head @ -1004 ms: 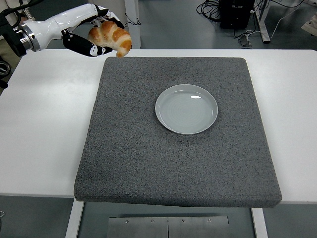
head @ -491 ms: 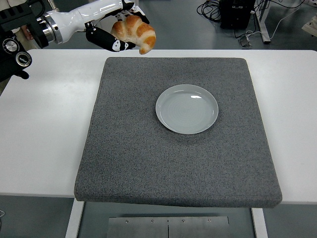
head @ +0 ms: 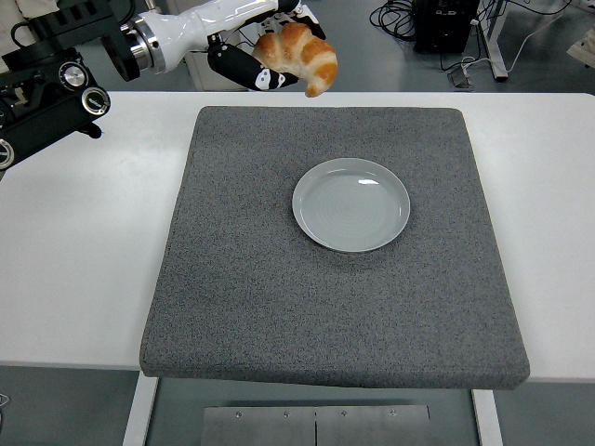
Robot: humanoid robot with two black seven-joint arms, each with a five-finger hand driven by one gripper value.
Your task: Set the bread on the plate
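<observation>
The left hand (head: pixel 265 58) sits up at the far edge, fingers wrapped around the bread (head: pixel 299 56), gripping it from the left and underneath. It's a golden-brown crescent roll, ridged and glossy, its pointed tip drooping down to the right. The bread juts out right of the hand, held in the air above the back edge of the grey mat (head: pixel 251 279). The pale plate (head: pixel 350 203) lies on the mat, well apart, nearer and to the right. The white tabletop (head: pixel 84 251) carries the mat.
</observation>
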